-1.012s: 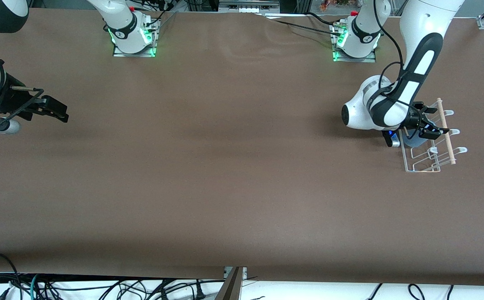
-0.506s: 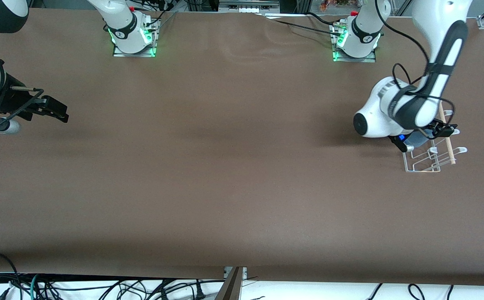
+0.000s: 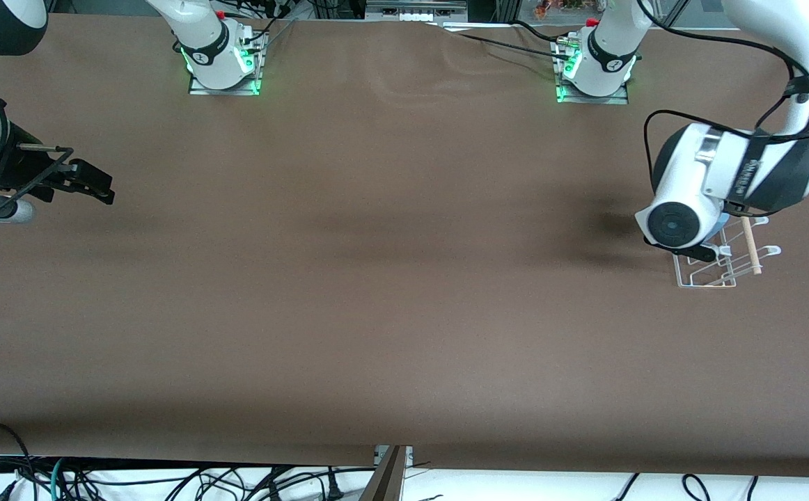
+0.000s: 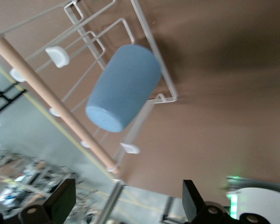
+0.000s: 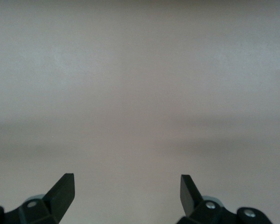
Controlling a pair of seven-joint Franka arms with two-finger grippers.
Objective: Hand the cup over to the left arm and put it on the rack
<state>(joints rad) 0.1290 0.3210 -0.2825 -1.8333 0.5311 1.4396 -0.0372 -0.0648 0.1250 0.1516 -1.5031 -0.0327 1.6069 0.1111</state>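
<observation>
I keep the right arm's black two-finger gripper [image 3: 95, 186] waiting over bare brown table [image 3: 376, 278] at its own end, jaws spread and empty, its part apparently done. The left arm's black gripper [image 4: 126, 205] hangs above the white wire rack [image 3: 718, 268], fingers wide apart, holding nothing. Below it the small light-blue plastic tumbler [image 4: 123, 88] sits tilted on the rack's prongs beside the pale wooden dowel [image 4: 51, 98]; it is plain, tapered, handleless.

Front view: high camera across table [image 3: 376, 313], facing robot bases, whole tabletop in frame. Left wrist view: close, past left gripper [image 4: 126, 205] fingertips onto rack [image 4: 149, 51] and cup [image 4: 123, 88]; rack [image 3: 721, 268] shared with front view. Right wrist view: close, past right gripper [image 5: 126, 191] onto bare tabletop.
</observation>
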